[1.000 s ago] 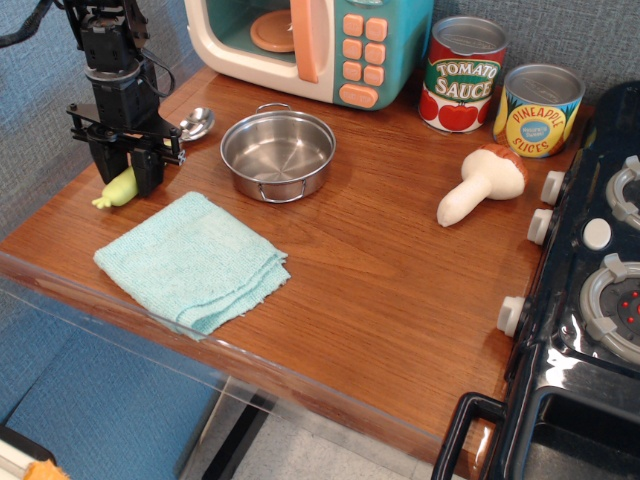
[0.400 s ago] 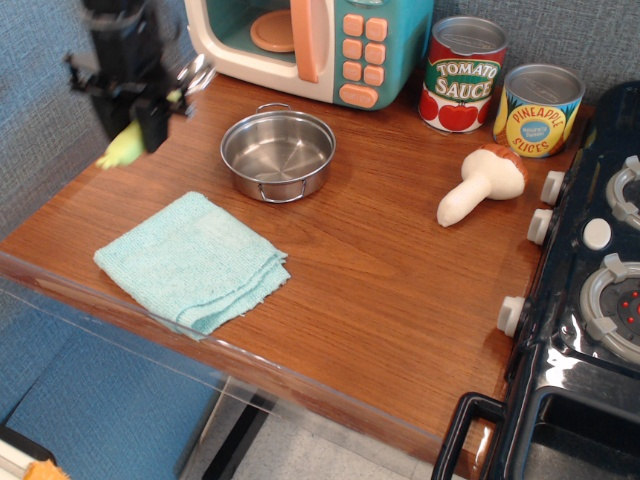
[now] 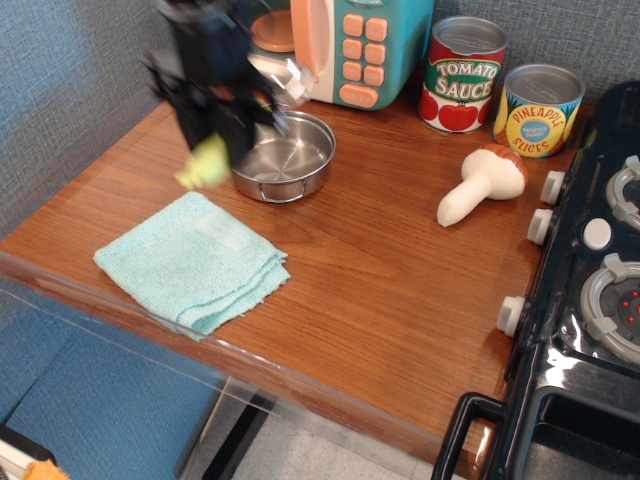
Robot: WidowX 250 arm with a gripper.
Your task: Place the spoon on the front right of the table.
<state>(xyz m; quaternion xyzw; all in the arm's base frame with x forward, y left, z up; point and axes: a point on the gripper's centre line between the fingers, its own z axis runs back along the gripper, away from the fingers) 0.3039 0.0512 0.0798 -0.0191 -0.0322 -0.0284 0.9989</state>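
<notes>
Gripper (image 3: 222,125) blurred by motion, hanging above the table (image 3: 380,290) at the rear left, overlapping the left rim of the steel pot (image 3: 279,156). Arm body dark, reaching down from the top edge, roughly upright. Fingers clamped on the spoon (image 3: 232,135): pale yellow-green handle protruding low on the left side, shiny bowl showing high on the right, near the toy microwave (image 3: 350,45). Spoon held tilted, clear of the tabletop. Folded teal cloth (image 3: 192,262) lying at the front left, below the gripper in the frame. Toy mushroom (image 3: 480,185) lying on its side toward the right, near the black stove (image 3: 590,300). Tomato sauce can (image 3: 462,73) and pineapple can (image 3: 541,109) upright at the rear right, side by side.
</notes>
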